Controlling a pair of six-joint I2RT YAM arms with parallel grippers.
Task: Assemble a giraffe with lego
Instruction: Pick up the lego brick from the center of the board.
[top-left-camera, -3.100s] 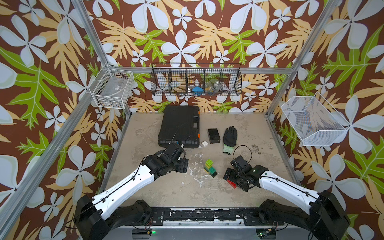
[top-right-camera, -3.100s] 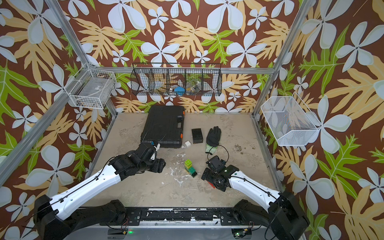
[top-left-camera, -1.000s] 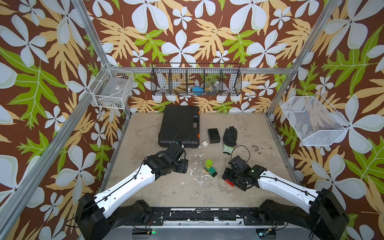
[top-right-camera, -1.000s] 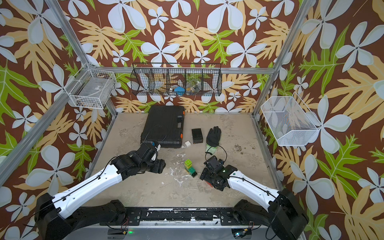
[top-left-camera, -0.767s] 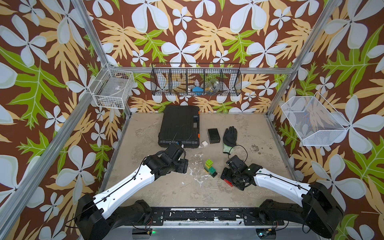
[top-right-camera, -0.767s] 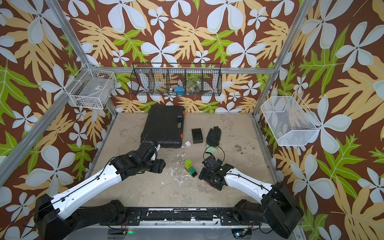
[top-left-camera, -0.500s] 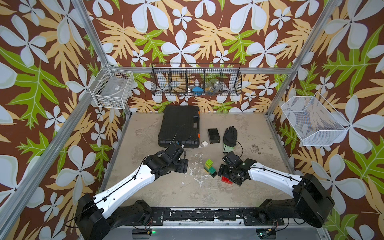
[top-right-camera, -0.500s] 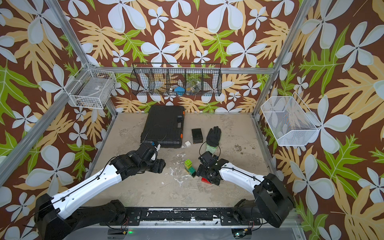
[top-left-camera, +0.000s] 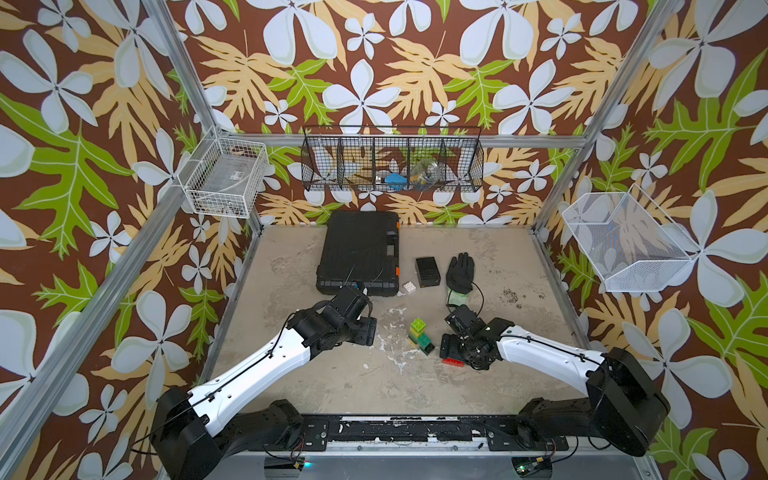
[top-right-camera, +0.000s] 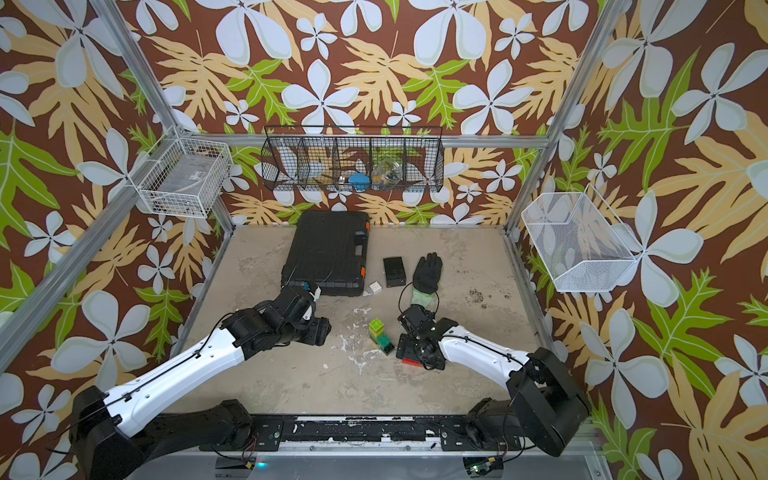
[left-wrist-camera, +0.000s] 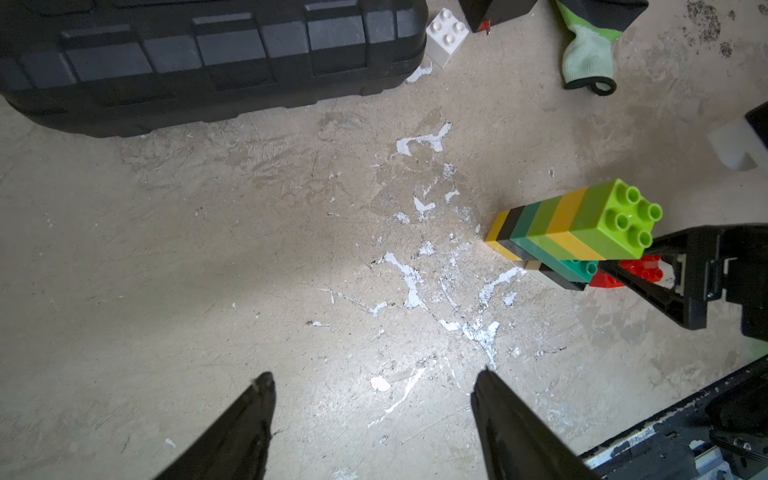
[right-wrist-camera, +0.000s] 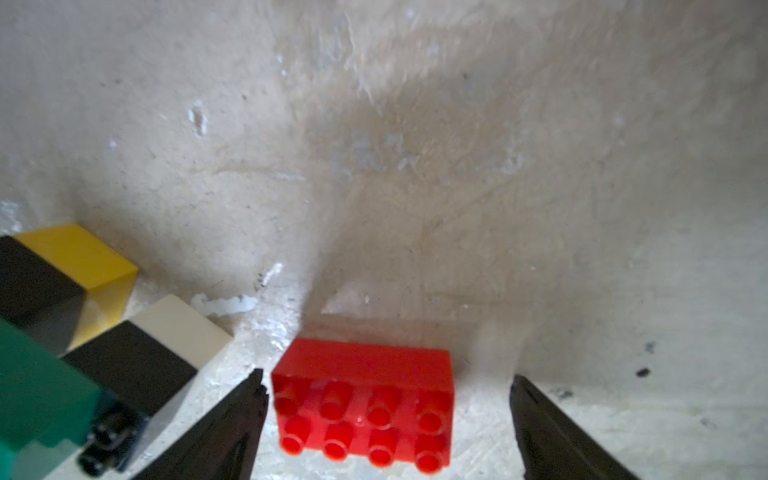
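Reaching low over the table (top-left-camera: 332, 386), the right arm is stretched inward from its base, with its wrist bent down so that the right gripper (right-wrist-camera: 386, 384) is held just above the surface. Its jaws are spread wide and nothing is grasped. The red brick (right-wrist-camera: 365, 395) is seen lying studs-up between the two fingers (right-wrist-camera: 232, 419), close to one fingertip and clearly apart from the other. In both top views this brick (top-left-camera: 453, 361) (top-right-camera: 411, 360) is partly covered by the gripper.

The left arm is extended forward with its elbow raised. The left gripper (left-wrist-camera: 374, 376) is held open above bare table, and nothing is held in it.

The unfinished giraffe (top-left-camera: 419, 334) is found upright between the two grippers, just beside the red brick. It is built of yellow-black and white-black legs, a dark green body and a lime-and-yellow neck (left-wrist-camera: 582, 224). A white brick (top-left-camera: 409, 286) is left apart, beside the black case (top-left-camera: 359, 253).

On the back wall a black wire basket (top-left-camera: 392, 137) is hung. A blue item (top-left-camera: 395, 178) and a clear crumpled item (top-left-camera: 428, 170) are kept in it. A clear box is held in the white wire basket (top-left-camera: 224, 208).
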